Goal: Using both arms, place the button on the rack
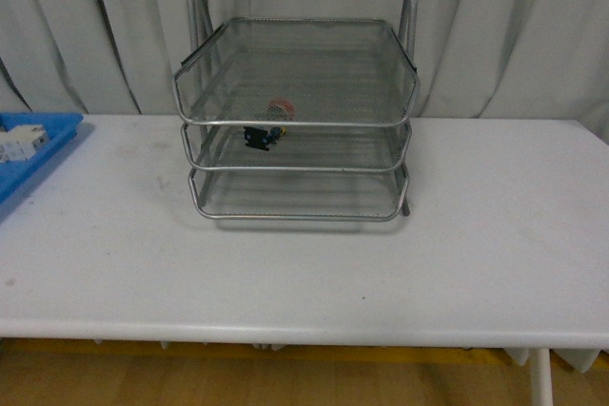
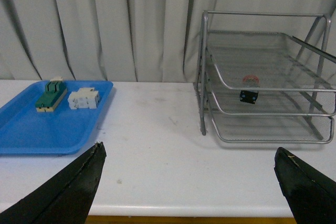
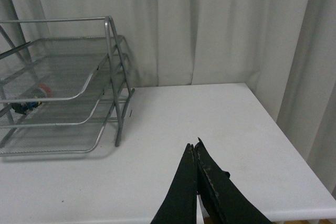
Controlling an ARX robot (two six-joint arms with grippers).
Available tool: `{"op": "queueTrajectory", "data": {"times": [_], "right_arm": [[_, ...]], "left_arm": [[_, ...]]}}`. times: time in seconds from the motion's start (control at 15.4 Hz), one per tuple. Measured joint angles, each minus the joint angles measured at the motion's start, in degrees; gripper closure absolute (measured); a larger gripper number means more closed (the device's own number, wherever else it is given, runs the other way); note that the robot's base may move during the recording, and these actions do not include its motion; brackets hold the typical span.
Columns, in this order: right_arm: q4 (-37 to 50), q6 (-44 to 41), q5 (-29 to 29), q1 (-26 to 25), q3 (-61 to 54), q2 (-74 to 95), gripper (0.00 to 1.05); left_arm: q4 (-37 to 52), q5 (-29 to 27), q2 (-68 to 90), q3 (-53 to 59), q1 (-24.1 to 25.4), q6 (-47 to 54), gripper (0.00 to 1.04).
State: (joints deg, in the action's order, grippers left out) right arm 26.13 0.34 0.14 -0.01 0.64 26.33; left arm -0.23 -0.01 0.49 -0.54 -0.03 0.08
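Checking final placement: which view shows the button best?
The front view: the button lies in the rack's middle tier, facing away from the camera. Left wrist view shows it about as large; right wrist view catches only a mesh-veiled edge.

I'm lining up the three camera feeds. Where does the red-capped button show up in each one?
Front view: the button lies in the middle tier of the rack, left of centre.
Left wrist view: button in the middle tier, behind the mesh.
Right wrist view: button near the picture's edge, partly hidden by the wires.
Shared landmark: the rack.
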Motion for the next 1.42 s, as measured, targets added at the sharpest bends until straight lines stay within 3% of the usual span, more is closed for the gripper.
{"op": "queueTrajectory", "data": {"times": [0.39, 0.45, 0.52, 0.65, 0.78, 1.04, 1.42], "right_arm": [[-15.76, 0.0, 0.0, 0.0, 0.0, -16.04, 1.03], [-25.97, 0.0, -0.13, 0.0, 0.0, -25.62, 1.03], [-26.67, -0.04, -0.11, 0.0, 0.02, -26.1, 1.02], [-26.34, -0.02, -0.11, 0.0, 0.02, -26.12, 0.43], [-26.34, -0.02, -0.11, 0.0, 0.02, -26.12, 0.28], [-26.34, 0.0, -0.11, 0.0, 0.02, -26.12, 0.04], [-26.34, -0.02, -0.13, 0.0, 0.02, -26.12, 0.06]], "left_arm": [[0.0, 0.0, 0.0, 0.0, 0.0, 0.0, 0.07], [0.0, -0.02, 0.0, 0.0, 0.0, 0.0, 0.07], [0.07, 0.0, 0.0, 0.0, 0.0, -0.02, 0.07], [0.0, 0.02, 0.0, 0.0, 0.0, 0.0, 0.07], [0.02, 0.0, 0.0, 0.0, 0.0, -0.02, 0.07], [0.0, 0.02, 0.0, 0.0, 0.0, 0.0, 0.07], [0.0, 0.0, 0.0, 0.0, 0.0, -0.02, 0.07]]}}
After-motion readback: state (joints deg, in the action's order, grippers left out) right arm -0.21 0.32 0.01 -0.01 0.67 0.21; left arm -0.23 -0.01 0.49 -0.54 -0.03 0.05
